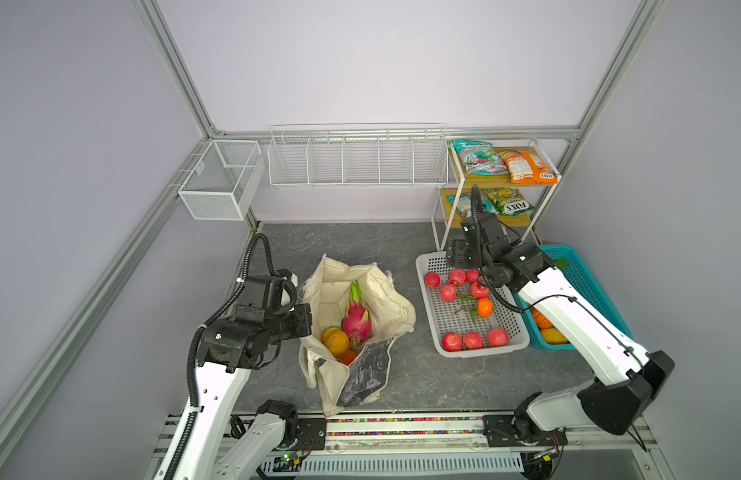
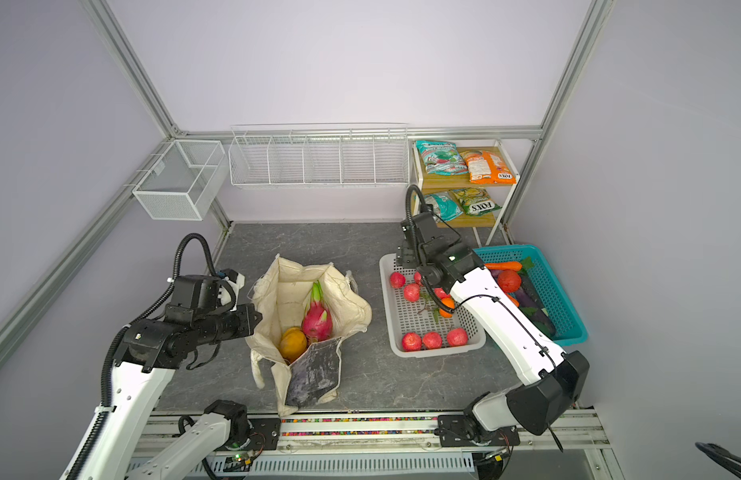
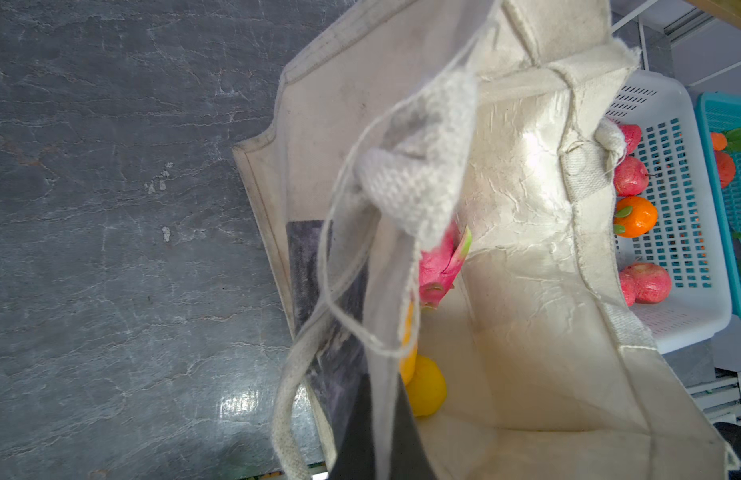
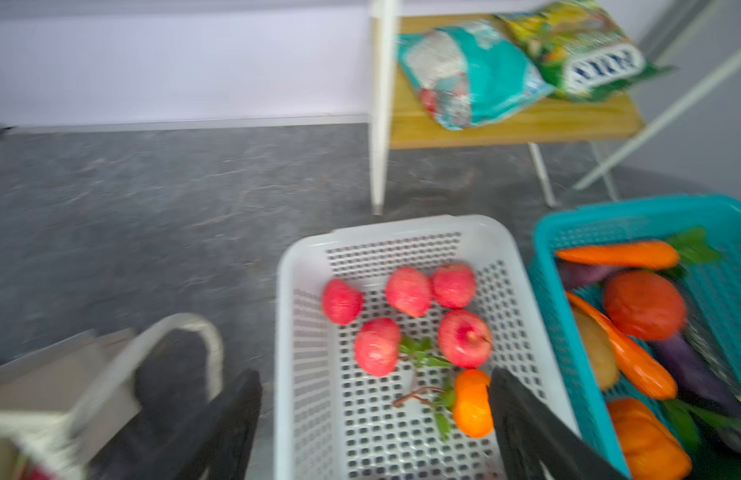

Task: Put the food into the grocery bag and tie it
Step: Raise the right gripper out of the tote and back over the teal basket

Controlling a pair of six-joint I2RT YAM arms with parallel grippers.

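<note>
Grocery bag (image 1: 386,300), dragon fruit (image 3: 440,266) half hidden

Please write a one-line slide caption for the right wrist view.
Right gripper, jaws open, facing a white basket of red apples and one mandarin, teal basket of vegetables beside it.

Overhead stereo pair; two wrist close-ups

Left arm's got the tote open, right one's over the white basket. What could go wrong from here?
The left gripper seems to pinch only the rim of the slouching cream canvas tote; a slip could collapse its mouth over the pink dragon fruit. The right gripper hangs, jaws open, over the white perforated basket, one jaw beside the small leafy orange, so reaching down might nudge the crowded red apples.
</note>
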